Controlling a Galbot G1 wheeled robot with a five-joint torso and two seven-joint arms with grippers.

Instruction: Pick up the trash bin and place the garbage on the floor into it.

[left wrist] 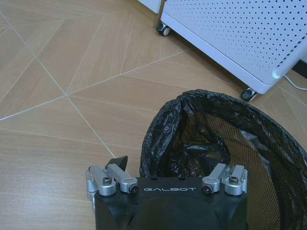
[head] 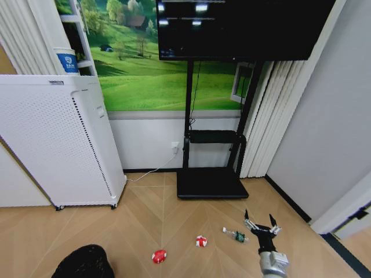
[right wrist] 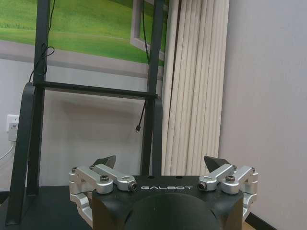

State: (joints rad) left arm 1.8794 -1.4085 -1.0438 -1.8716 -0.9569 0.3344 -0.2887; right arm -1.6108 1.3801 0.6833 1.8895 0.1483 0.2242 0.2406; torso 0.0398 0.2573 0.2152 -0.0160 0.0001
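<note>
The left gripper (left wrist: 169, 178) sits at the rim of the black round mesh trash bin (left wrist: 249, 143), one finger outside the liner; it is open and grips nothing. The right gripper (head: 261, 226) hangs spread open and empty. Just beside it lies the slim green-and-white bottle-like piece (head: 236, 235), farther off the red-and-white wrapper (head: 201, 241) and the red wad (head: 159, 255). Beyond stand the white perforated appliance (head: 52, 139) and the black screen stand (head: 211, 182). Likely collecting litter; next calls for closing the left gripper on the bin's rim.

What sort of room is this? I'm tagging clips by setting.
Probably an office or showroom corner: a large screen on a black stand, a white perforated air purifier and a meadow mural over wood flooring.
</note>
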